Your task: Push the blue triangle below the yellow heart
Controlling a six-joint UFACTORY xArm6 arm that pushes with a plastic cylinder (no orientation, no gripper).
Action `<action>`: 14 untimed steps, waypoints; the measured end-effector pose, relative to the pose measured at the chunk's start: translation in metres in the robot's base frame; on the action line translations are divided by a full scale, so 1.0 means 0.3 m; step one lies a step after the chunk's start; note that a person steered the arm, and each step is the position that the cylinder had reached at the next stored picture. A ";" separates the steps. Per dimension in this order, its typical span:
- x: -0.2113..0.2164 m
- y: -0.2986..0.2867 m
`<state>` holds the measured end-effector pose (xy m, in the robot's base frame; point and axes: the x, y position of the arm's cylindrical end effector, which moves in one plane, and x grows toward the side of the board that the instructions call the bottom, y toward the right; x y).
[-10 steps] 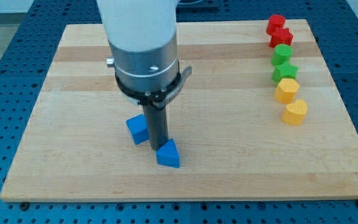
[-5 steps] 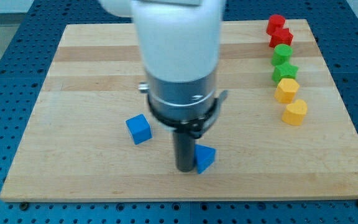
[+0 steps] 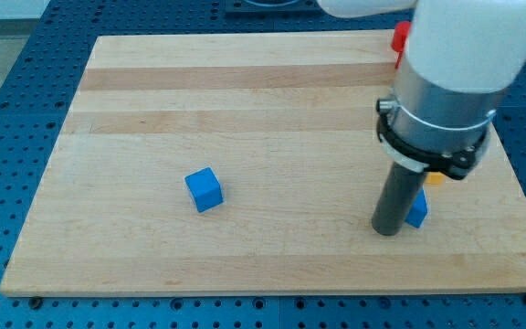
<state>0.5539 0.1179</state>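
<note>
Blue triangle (image 3: 417, 209) sat mostly hidden at the bench's (image 3: 245, 110) lower right.
Only its blue edge showed, touching the right of my tip (image 3: 387, 231); the upright rod carries no hand, so nothing was gripped. The arm's body covered the blocks above, leaving a red sliver (image 3: 397, 37); a blue cube (image 3: 204, 190) lay well left.

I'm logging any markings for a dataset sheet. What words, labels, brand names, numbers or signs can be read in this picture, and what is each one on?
None: no text, number or logo shows anywhere.
The wooden board is bare wood grain.
The blue cube and blue triangle have plain faces.
The arm's white and grey housing above my tip carries no visible label.
</note>
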 end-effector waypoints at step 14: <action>-0.053 0.059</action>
